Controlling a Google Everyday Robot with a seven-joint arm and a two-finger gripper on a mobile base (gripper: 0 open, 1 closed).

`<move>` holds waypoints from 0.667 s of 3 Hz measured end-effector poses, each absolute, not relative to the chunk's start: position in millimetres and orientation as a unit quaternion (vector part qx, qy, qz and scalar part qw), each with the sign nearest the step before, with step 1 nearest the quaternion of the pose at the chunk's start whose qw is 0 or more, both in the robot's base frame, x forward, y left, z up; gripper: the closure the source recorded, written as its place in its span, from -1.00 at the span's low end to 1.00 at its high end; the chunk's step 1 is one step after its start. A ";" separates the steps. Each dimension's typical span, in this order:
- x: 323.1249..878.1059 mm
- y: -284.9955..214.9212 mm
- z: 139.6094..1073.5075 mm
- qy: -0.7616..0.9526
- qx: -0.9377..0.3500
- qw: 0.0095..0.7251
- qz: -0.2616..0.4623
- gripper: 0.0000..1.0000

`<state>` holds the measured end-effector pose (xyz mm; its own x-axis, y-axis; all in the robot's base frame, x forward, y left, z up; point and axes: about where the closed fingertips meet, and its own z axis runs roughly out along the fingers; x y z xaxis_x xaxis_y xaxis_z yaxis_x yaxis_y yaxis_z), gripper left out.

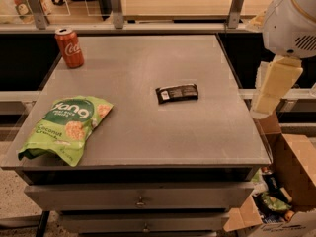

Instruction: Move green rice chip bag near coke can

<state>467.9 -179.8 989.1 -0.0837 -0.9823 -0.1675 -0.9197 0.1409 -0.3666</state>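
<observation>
The green rice chip bag [68, 128] lies flat at the front left corner of the grey table [148, 132], its darker green top facing the back. The coke can [69, 47] stands upright at the back left corner, well behind the bag. My gripper [270, 94] hangs from the white arm [291, 21] at the right edge of the view, beyond the table's right side and above it. It is far from both the bag and the can and holds nothing that I can see.
A small flat black wrapped bar [177, 93] lies right of the table's middle. An open cardboard box [284, 191] with items stands on the floor at the right. A rail with metal posts [116, 6] runs behind the table. Drawers [140, 199] sit below the tabletop.
</observation>
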 end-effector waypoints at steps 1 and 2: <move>467.9 -179.7 989.2 0.731 -0.650 0.188 -0.083 -1.00; 474.0 -156.0 973.9 0.715 -0.665 0.208 -0.058 -1.00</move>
<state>474.0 -156.0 973.9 -0.0304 -0.9752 -0.2193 -0.9267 0.1097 -0.3595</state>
